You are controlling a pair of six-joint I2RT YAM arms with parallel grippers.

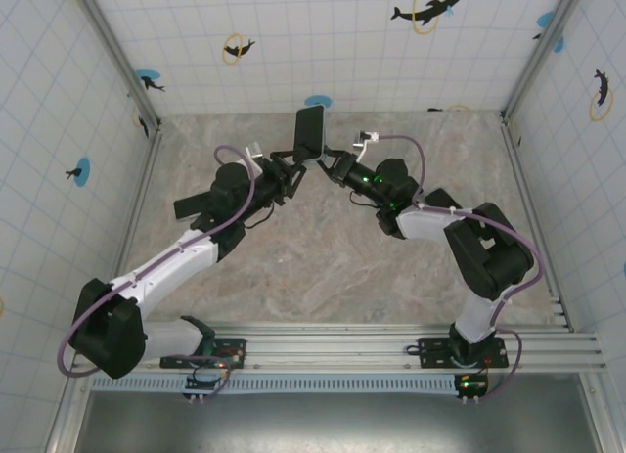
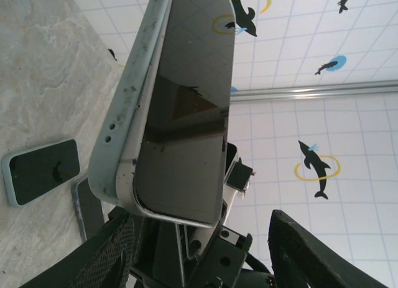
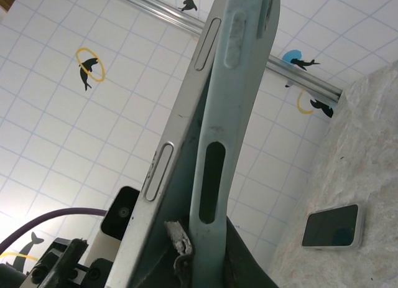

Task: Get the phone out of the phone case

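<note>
Holding phone case [image 3: 214, 157] bottom, right gripper [image 1: 329, 162] clamped; phone [image 2: 186, 114] upright between left gripper [image 1: 292, 166] spread jaws.

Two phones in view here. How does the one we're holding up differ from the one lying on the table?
The raised phone stands on end in the air; the flat phone lies screen up on the table. The raised phone's pale case gapes away from it along one long edge; the flat phone looks fully seated in its own. Both have dark screens and pale cases.
</note>
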